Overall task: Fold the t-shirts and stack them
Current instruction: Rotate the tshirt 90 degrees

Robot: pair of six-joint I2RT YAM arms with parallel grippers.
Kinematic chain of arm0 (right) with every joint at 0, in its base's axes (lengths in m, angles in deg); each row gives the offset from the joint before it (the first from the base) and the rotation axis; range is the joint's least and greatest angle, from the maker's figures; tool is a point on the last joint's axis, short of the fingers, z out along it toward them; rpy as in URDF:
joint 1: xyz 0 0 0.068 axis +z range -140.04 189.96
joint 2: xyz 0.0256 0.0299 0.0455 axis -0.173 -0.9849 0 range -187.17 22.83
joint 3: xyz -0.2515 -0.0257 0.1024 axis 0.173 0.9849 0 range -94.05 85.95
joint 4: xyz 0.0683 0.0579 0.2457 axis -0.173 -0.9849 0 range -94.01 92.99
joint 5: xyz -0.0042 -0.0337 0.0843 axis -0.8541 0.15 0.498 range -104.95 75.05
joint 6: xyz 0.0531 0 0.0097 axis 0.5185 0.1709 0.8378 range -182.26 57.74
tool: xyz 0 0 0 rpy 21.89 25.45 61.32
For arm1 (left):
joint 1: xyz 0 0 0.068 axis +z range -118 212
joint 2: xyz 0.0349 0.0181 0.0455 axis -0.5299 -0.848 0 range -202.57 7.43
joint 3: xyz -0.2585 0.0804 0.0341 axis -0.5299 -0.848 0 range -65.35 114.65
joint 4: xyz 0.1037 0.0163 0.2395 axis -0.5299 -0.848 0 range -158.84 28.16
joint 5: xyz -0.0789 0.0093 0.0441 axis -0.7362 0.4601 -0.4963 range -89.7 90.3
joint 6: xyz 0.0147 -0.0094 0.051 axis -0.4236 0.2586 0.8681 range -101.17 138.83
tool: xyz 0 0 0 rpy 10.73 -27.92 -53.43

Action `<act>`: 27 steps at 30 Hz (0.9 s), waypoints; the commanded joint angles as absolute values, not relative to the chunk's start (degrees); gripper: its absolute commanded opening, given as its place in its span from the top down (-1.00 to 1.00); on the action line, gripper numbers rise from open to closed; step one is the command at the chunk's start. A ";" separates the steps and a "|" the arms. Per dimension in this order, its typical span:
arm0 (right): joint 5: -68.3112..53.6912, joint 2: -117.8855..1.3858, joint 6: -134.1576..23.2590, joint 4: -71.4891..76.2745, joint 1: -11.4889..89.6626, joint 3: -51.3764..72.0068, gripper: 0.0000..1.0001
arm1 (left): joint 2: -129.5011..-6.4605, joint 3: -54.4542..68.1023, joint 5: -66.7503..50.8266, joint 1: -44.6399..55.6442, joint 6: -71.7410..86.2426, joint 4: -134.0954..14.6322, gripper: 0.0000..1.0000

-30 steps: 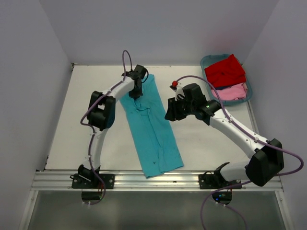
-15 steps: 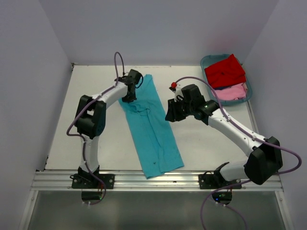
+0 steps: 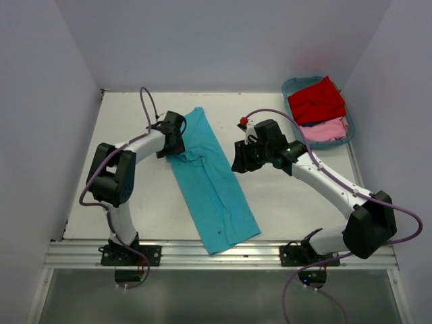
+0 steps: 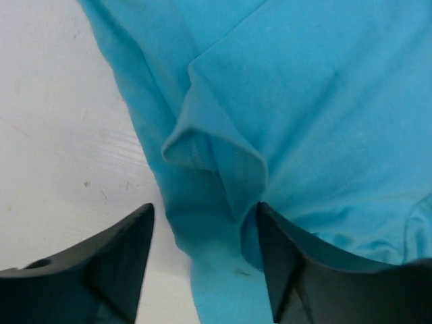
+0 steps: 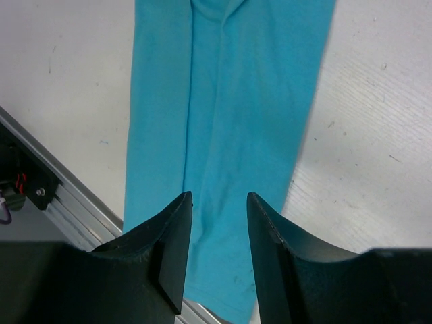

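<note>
1. The left arm [image 3: 138, 142] bends in from the left side of the white surface [image 3: 128, 209], and its wrist sits at the left edge of the turquoise t-shirt [image 3: 214, 189], near the shirt's far end
2. The left jaws stand apart. In the wrist view one dark finger [image 4: 101, 270] is over bare surface and the other is over cloth. A small raised fold of the turquoise t-shirt [image 4: 317, 101] lies loose in the gap, not pinched
3. The turquoise t-shirt is folded into a long narrow strip and lies flat on the surface between the two arms. It runs aslant from far left to near right, with a few wrinkles toward the far end. Its near end lies over the metal rail [image 3: 223, 253] at the surface's near edge
4. The right arm [image 3: 324, 179] reaches in from the near right, and its wrist is just to the right of the strip's middle
5. The right jaws are also apart, with nothing between them. In the wrist view the fingers [image 5: 162, 263] hang over the strip, and cloth and bare surface show through the gap
6. In the far right corner a teal tub [image 3: 288, 88] holds the crumpled red t-shirt [image 3: 317, 100] on its far side. The pale pink t-shirt [image 3: 327, 129] is on the near side, and the two touch
</note>
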State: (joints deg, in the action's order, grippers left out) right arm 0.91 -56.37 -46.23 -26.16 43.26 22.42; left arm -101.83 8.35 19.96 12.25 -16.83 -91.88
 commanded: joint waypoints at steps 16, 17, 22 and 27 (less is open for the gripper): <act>-2.21 -60.40 -46.27 -26.54 42.83 20.47 1.00 | -97.93 10.66 -8.12 16.34 -17.11 -66.05 0.97; -2.03 -60.66 -46.18 -27.07 42.83 19.77 1.00 | -101.96 11.38 -11.79 16.97 -17.46 -65.97 1.00; -2.29 -61.46 -46.09 -26.90 42.83 19.59 1.00 | -107.80 11.92 -12.63 19.96 -19.40 -69.39 1.00; -2.29 -62.60 -45.57 -26.02 42.83 19.77 1.00 | -105.17 10.24 -3.23 20.49 -19.14 -74.39 1.00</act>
